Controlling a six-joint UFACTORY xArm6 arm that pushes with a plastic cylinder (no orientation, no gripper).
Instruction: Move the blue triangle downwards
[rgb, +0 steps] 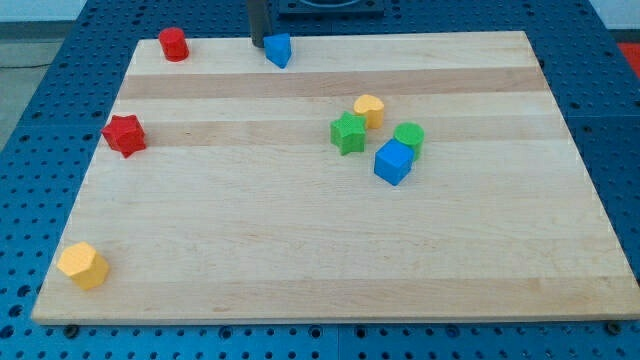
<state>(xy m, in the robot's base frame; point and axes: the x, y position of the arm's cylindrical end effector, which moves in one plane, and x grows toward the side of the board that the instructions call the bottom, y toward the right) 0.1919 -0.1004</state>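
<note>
The blue triangle (278, 49) sits near the top edge of the wooden board (300, 260), left of the middle. My dark rod comes down from the view's top, and my tip (258, 44) stands just left of the blue triangle, close to it or touching it.
A red cylinder (174, 44) is at the top left. A red star (125, 135) is at the left edge. A yellow hexagon (82, 265) is at the bottom left. A yellow block (369, 110), green star (348, 133), green cylinder (409, 138) and blue cube (393, 162) cluster right of centre.
</note>
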